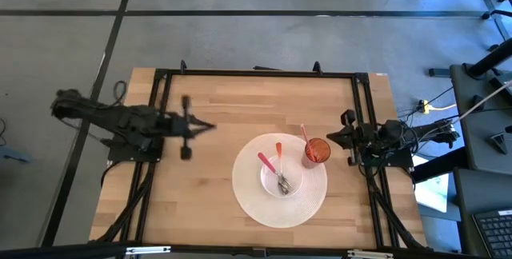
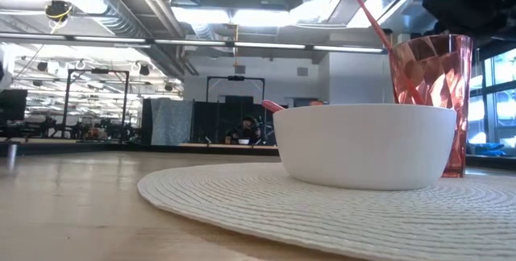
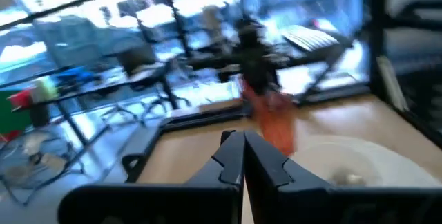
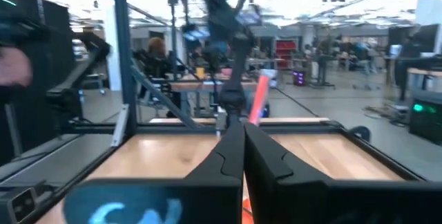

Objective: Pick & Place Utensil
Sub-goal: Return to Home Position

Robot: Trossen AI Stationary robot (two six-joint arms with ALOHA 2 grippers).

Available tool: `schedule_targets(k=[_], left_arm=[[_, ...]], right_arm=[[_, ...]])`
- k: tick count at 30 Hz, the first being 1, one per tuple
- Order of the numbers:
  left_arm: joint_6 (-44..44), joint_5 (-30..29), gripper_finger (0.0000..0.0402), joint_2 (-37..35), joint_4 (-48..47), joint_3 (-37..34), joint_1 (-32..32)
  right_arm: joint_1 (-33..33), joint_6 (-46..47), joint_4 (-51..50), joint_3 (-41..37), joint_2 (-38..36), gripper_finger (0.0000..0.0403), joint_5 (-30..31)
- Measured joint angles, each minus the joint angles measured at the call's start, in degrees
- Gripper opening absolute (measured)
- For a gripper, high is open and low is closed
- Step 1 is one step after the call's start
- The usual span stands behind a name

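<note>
A white bowl [image 1: 281, 178] stands on a round white woven placemat [image 1: 254, 203]. Two utensils lie in the bowl, one with a pink handle [image 1: 266, 161] and one with an orange handle [image 1: 278, 152], their metal heads down. A red ribbed cup [image 1: 316, 152] stands at the mat's far right rim with a pink-handled utensil [image 1: 304, 133] leaning in it. My right gripper [image 1: 331, 137] is shut and empty, just right of the cup. My left gripper [image 1: 206, 127] is shut and empty, above bare wood left of the mat. The low view shows the bowl [image 2: 364, 144] and the cup [image 2: 431, 92].
A black frame rail [image 1: 256, 73] runs round the tabletop, and the arm bases sit at the left and right edges. Bare wood [image 1: 200, 187] lies between the left arm and the mat. Beyond the table are desks and equipment.
</note>
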Motion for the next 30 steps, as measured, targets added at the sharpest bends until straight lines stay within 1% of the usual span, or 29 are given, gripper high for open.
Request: schedule_targets(k=[3,6,9,11,13,15,17,18,20,24,26,30], left_arm=[[-4.2,2.9,0.0001,-14.8,7.9,-14.1,4.4],[-7.3,7.8,0.0001,-28.1,15.6,-24.6,6.9],[-9.5,8.3,0.0001,-37.2,15.5,-30.1,7.1],[-10.6,8.5,0.0001,-41.3,13.1,-31.5,6.5],[-10.8,8.4,0.0001,-41.7,9.5,-31.0,5.5],[-10.5,5.4,0.0002,-41.5,4.6,-30.8,4.6],[-11.1,0.6,0.0001,-40.2,1.7,-30.6,4.2],[-11.9,-0.8,0.0001,-40.2,-1.0,-30.7,4.2],[-14.3,-0.9,0.0001,-40.3,-4.8,-30.8,4.1],[-16.9,-1.3,0.0001,-40.7,-9.3,-31.7,4.1],[-16.5,-2.0,0.0001,-41.2,-9.0,-32.9,4.1],[-14.2,-1.8,0.0001,-41.6,-3.4,-36.5,4.1]], right_arm=[[0.0,0.3,-0.1,0.0,0.0,0.0003,-1.2],[0.0,0.9,0.0,0.0,0.0,0.0002,-1.3],[0.0,0.7,0.1,0.0,0.0,0.0002,-1.2],[0.0,0.5,0.1,0.0,0.0,0.0001,-0.6],[0.0,0.2,0.1,0.0,0.0,0.0001,-0.3],[0.0,0.7,0.1,0.0,-0.1,0.0001,-0.3],[0.0,1.0,0.2,0.0,-0.2,0.0001,-0.3],[0.0,1.1,0.1,0.0,-0.3,0.0001,-0.5],[0.0,1.1,0.1,0.0,-0.3,0.0001,-0.9],[0.0,1.1,-0.3,0.0,-0.3,0.0001,-0.8],[0.0,1.1,-0.5,0.0,-0.3,0.0000,-0.8],[0.0,1.2,-1.4,0.0,-0.3,0.0000,-0.8]])
